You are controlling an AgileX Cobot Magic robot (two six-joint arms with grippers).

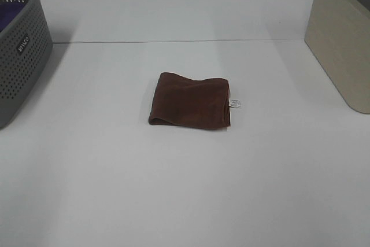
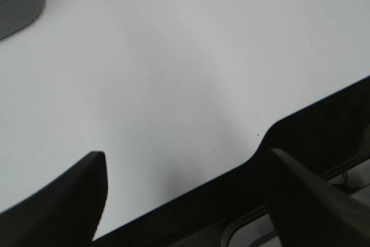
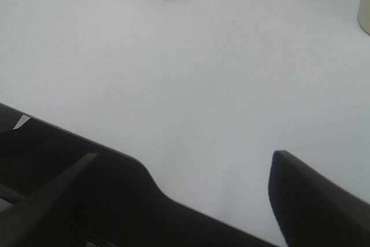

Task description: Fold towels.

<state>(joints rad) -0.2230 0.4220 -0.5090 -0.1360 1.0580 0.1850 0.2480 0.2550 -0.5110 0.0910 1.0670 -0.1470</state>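
Exterior high view: the towel (image 1: 191, 101), a dark reddish-brown cloth of fuzzy fabric, lies folded near the middle of the white table (image 1: 185, 189). Its small white tag (image 1: 235, 104) projects from the right-hand edge. Folded layers show along the right and near edges. A grey perforated basket (image 1: 20, 56) stands at the table's far left, well apart from the towel, with purple fabric (image 1: 8, 18) visible inside it. A beige box (image 1: 341, 44) stands at the far right. Neither arm appears in this view.

Left wrist view: the left gripper (image 2: 188, 169) hangs over the table's near edge with its two dark fingers (image 2: 69, 201) spread wide, nothing between them. A corner of the grey basket shows beyond. The towel is out of this view.

Right wrist view: the right gripper (image 3: 185, 169) likewise stands spread wide and empty above bare table close to the edge. The towel's corner and white tag show well ahead of it, apart from the fingers.
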